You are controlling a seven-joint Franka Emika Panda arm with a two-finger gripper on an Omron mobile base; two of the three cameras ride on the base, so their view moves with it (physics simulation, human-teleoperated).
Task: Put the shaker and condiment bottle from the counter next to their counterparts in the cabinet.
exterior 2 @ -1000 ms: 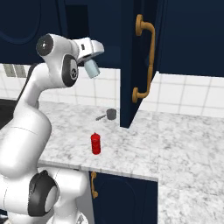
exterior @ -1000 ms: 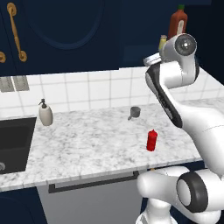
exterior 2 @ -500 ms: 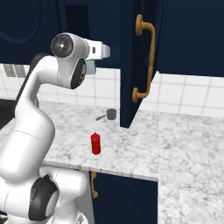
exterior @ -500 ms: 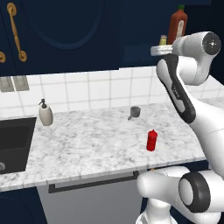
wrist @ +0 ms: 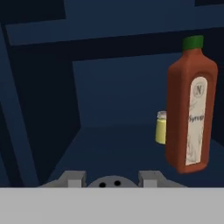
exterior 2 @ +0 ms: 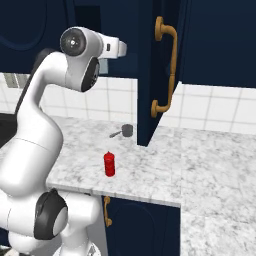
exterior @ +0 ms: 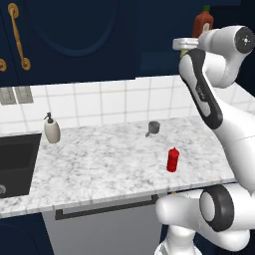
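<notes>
Fingers [wrist: 113, 178] sit at the bottom centre of the hand view, drawn in narrow around the small squat grey shaker with its silvery holed cap [wrist: 109, 182], whose top peeks up between them. Beyond them lies the shelf of the dark navy blue wall cabinet [wrist: 109, 148], reaching back into the middle of the frame. On the right of that view stands the tall red-brown sauce bottle with a white label and green cap [wrist: 191, 105], upright, and just beside it, partly hidden behind its left edge, the small yellow shaker with a pale cap [wrist: 161, 127].

In the left base view the white arm reaches high into the upper right of the frame, its hand level with the cabinet opening, and the red-brown bottle's neck [exterior: 203, 21] shows above it.

Down on the white-and-grey marbled stone counter [exterior: 99, 164], the small bright red squeeze bottle [exterior: 173, 160] stands upright at centre right, near the front edge. In the right base view it sits at lower centre left [exterior 2: 109, 164]. Behind it, nearer the tile backsplash, lies a small grey metal cup with a handle [exterior: 153, 128]. At the left of the left base view, a beige pump soap dispenser [exterior: 51, 129] stands beside the dark sink [exterior: 17, 159]. An open navy door with a brass handle [exterior 2: 167, 65] hangs at the upper centre of the right base view.
</notes>
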